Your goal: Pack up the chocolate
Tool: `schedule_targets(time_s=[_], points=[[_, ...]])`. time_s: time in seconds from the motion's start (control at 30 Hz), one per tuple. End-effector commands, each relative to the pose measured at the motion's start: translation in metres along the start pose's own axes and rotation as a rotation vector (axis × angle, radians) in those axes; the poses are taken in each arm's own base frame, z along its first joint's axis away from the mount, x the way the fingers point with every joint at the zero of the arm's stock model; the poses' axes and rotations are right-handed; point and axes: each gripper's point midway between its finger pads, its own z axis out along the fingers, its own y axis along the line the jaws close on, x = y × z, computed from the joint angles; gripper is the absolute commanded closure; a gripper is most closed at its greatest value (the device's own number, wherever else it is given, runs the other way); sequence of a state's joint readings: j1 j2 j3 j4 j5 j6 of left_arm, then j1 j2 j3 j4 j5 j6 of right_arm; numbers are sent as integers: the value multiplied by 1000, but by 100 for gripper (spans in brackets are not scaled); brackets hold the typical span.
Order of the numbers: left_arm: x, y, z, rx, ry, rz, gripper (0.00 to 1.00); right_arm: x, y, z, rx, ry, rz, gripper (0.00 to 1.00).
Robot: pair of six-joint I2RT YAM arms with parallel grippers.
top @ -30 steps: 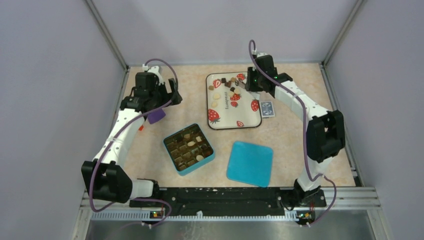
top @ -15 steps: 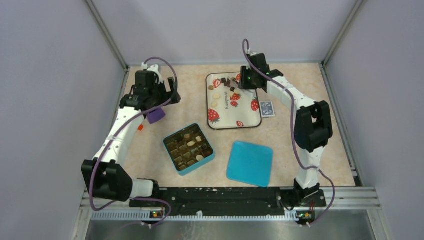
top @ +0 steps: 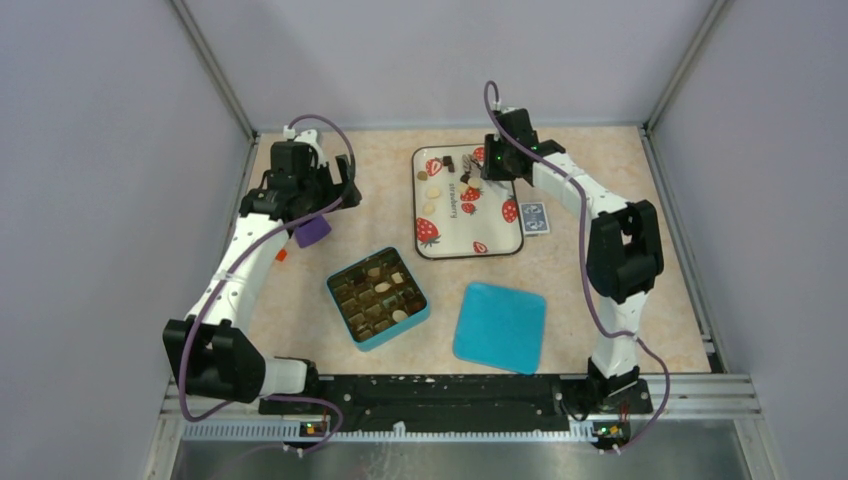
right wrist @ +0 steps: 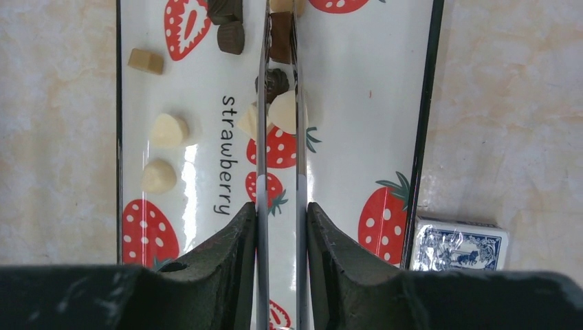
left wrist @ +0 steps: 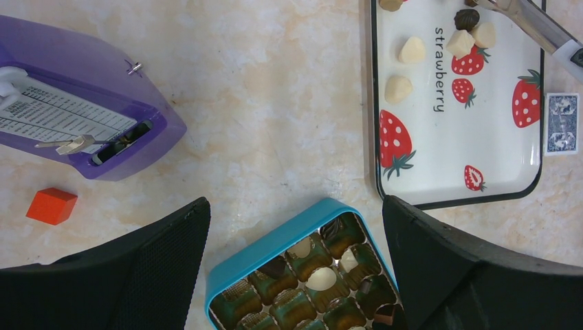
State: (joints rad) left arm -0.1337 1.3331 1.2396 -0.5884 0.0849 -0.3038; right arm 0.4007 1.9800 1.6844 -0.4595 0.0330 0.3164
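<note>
The left gripper [left wrist: 295, 206] hangs fully released behind the teal box [left wrist: 271, 240], where some chocolate [left wrist: 321, 278] sits in the compartments. More pieces lie loose on the strawberry tray [right wrist: 357, 89]. The right gripper [top: 466, 173] holds its thin blades nearly together over the tray; a dark piece [right wrist: 280, 38] shows between them, but a grasp cannot be confirmed.

Left arm [top: 245, 250] raised, jaws wide; right arm [top: 575, 190] outstretched (jaws narrowly parted).

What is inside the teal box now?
The teal box holds a grid of compartments; some carry cream-white chocolate, others look empty. Dark pieces are unclear. In the left wrist view, the left claw covers part of its right side.
</note>
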Motion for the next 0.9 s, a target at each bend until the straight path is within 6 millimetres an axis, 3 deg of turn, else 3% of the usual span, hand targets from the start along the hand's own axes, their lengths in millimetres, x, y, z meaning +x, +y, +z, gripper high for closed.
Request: schedule_targets(time_s=[0.0,0.13,0.27,0.53,0.67,0.87], points=[[-16,-4,-6,5,-49,15,1,-38,4,-27,0,-116,-4,72],[-17,-4,-7,6,-52,14,1,-36,6,-25,-7,-107,-15,75],[-18,-3,-9,0,-58,16,1,-43,12,-36,-33,-131,-16,88],[-19,-8,-12,22,-60,0,1,-66,30,-106,-120,-248,-33,100],[-21,-12,-12,43,-63,-14,1,-48,61,-143,-287,-247,-93,100],[-31,-27,-17,106,-78,-44,1,27,129,-183,-562,-149,-263,100]])
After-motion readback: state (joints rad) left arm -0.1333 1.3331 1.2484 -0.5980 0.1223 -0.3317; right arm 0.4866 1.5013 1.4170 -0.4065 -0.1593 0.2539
